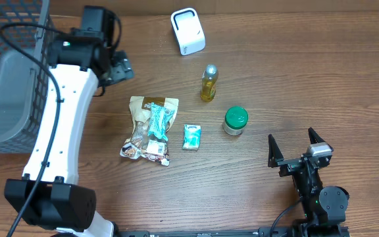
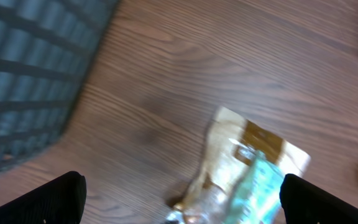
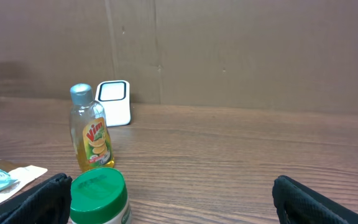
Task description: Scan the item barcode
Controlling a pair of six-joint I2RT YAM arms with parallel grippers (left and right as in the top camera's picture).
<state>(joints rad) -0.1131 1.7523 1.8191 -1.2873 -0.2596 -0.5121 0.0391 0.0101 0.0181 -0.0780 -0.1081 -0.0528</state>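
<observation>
- Right gripper (image 1: 291,136), nearest me at the front of the bench (image 1: 347,79), stands with jaws wide and nothing in them. I would leave it parked unless the item needs turning over.
- Jar (image 1: 235,120), green-lidded, stands just beyond it, and a small teal packet (image 1: 191,136) lies to its left, just beside the bag.
- Bag (image 1: 151,128) lies flat mid-bench. The left wrist camera looks straight down on it, so I judge it the item to scan. I cannot make out a barcode on it from here.
- To pick it up, I would pinch one short edge rather than the middle, so the fingers cover no print, and lift clear of the packet.
- Bottle (image 1: 208,83) stands upright between bag and scanner, and I would carry the bag around it.
- Left gripper (image 1: 119,67) hovers beyond the bag, near the basket (image 1: 12,39), with its jaws wide and empty.
- Scanner (image 1: 187,31) stands farthest away, its window facing me. I would present the bag's coded face squarely to that window.
</observation>
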